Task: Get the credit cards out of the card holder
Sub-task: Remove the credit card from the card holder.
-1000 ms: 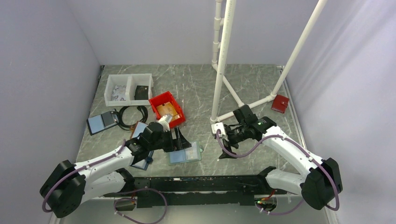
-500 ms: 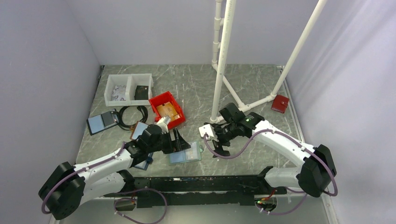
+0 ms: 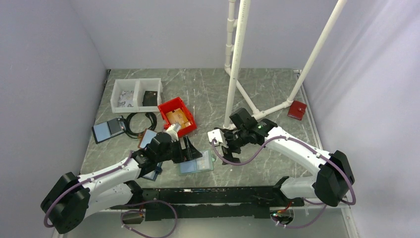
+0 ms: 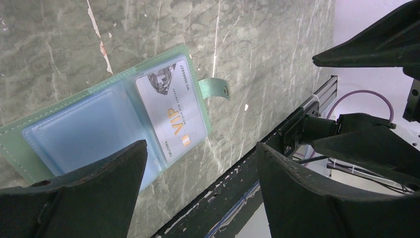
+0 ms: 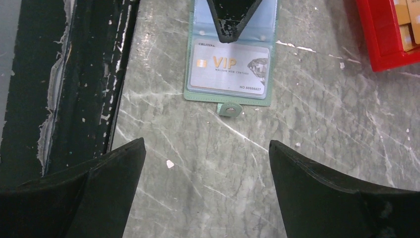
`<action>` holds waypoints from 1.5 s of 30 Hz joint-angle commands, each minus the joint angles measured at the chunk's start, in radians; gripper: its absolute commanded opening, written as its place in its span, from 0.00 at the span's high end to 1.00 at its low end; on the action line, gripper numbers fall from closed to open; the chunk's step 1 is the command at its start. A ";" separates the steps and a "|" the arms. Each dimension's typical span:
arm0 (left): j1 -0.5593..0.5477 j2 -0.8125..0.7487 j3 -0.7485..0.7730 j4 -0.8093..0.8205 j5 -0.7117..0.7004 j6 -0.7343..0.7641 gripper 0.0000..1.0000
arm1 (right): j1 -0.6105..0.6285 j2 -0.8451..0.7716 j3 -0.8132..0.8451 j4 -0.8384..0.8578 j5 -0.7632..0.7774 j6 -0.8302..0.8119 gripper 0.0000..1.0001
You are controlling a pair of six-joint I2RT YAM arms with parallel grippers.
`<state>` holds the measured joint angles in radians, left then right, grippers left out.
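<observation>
Card holder (image 4: 79,126) lies on table (image 3: 257,94), one card (image 4: 171,116) inside.

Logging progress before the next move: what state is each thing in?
Teal-edged bifold card holder with clear blue pockets: open, lying flat.
Silver VIP card: inside tab-side pocket.
Left gripper: open, over holder.
Right gripper: open, empty.
Red plastic bin: holds tan items.
</observation>
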<state>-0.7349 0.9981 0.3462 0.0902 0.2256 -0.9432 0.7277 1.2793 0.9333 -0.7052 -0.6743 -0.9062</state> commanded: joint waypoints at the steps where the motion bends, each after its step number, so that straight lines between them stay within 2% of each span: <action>1: -0.004 0.008 0.006 0.058 -0.001 -0.026 0.15 | 0.022 -0.001 -0.013 0.088 0.042 0.058 0.04; 8: -0.006 -0.004 -0.005 0.068 -0.006 -0.041 0.16 | 0.070 0.043 -0.007 0.136 0.109 0.112 0.22; 11: -0.005 0.001 -0.009 0.068 -0.011 -0.044 0.16 | 0.085 0.059 -0.008 0.171 0.132 0.151 0.35; 16: -0.005 0.019 -0.016 0.060 -0.014 -0.044 0.19 | 0.100 0.094 -0.008 0.235 0.151 0.232 0.66; 20: -0.006 0.018 -0.052 0.097 -0.019 -0.061 0.28 | 0.104 0.144 0.013 0.250 0.126 0.296 0.78; 24: -0.005 0.024 -0.074 0.134 -0.019 -0.068 0.34 | 0.104 0.192 0.022 0.259 0.122 0.343 0.84; 31: -0.006 0.077 -0.078 0.204 0.014 -0.059 0.45 | 0.108 0.249 0.036 0.276 0.169 0.380 0.88; 40: -0.005 0.130 -0.071 0.228 0.017 -0.051 0.46 | 0.114 0.255 0.085 0.272 0.125 0.414 0.90; 45: -0.005 0.137 -0.062 0.211 0.009 -0.045 0.47 | 0.135 0.334 0.111 0.279 0.159 0.453 0.90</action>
<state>-0.7357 1.1297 0.2691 0.2722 0.2310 -0.9916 0.8444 1.5551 1.0023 -0.4561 -0.5243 -0.4988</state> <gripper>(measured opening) 0.540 0.101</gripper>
